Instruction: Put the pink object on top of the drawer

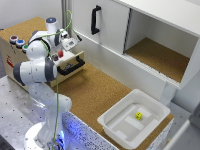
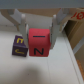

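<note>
The pink object point(image 2: 39, 44) is a reddish-pink cube with a dark letter on its face. In the wrist view it sits between my two fingers point(image 2: 21, 24), which close against its upper sides. My gripper point(image 1: 61, 50) hangs over the pulled-out tray of the drawer point(image 1: 30, 27), a light wooden box with a cork-brown top and a black bar handle point(image 1: 70, 68). In the exterior view the pink object point(image 1: 60, 53) shows as a small red spot just under the hand, above the open tray.
A purple block with a yellow letter point(image 2: 18, 46) lies right beside the pink cube. Round coloured buttons point(image 1: 17, 41) sit on the drawer unit's top. A white cabinet with a black handle point(image 1: 95, 20) stands behind. A white bin point(image 1: 115, 125) holds a small yellow object point(image 1: 138, 115).
</note>
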You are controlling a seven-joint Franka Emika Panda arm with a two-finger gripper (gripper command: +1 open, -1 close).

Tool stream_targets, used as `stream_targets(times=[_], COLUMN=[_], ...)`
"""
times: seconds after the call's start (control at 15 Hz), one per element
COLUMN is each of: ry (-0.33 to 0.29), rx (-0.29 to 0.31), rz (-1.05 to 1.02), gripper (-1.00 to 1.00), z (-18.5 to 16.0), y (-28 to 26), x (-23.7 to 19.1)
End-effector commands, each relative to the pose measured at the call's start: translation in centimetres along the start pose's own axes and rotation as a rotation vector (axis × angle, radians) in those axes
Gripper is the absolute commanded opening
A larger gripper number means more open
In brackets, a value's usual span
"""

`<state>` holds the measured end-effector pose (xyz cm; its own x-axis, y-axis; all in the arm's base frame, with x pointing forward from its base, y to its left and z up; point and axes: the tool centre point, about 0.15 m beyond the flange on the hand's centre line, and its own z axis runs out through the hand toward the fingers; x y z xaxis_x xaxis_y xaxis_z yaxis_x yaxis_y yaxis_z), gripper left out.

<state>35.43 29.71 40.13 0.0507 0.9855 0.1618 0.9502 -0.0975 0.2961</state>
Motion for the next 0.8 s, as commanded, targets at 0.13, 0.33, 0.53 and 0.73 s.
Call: stream_targets(times=[0.13, 0.33, 0.53, 0.73], ry=[-0.025, -0.066, -0.055, -0.029], rx=[0.016, 0.008, 0.011, 0.046], rz=[-0.063, -0.042, -0.024, -0.01], gripper=[-1.0, -1.0, -1.0, -1.0], z=[-2.0, -3.5, -4.8, -6.1], y=[1.7, 1.5, 0.4, -1.0], x=[1.6, 5.0, 9.3, 13.4])
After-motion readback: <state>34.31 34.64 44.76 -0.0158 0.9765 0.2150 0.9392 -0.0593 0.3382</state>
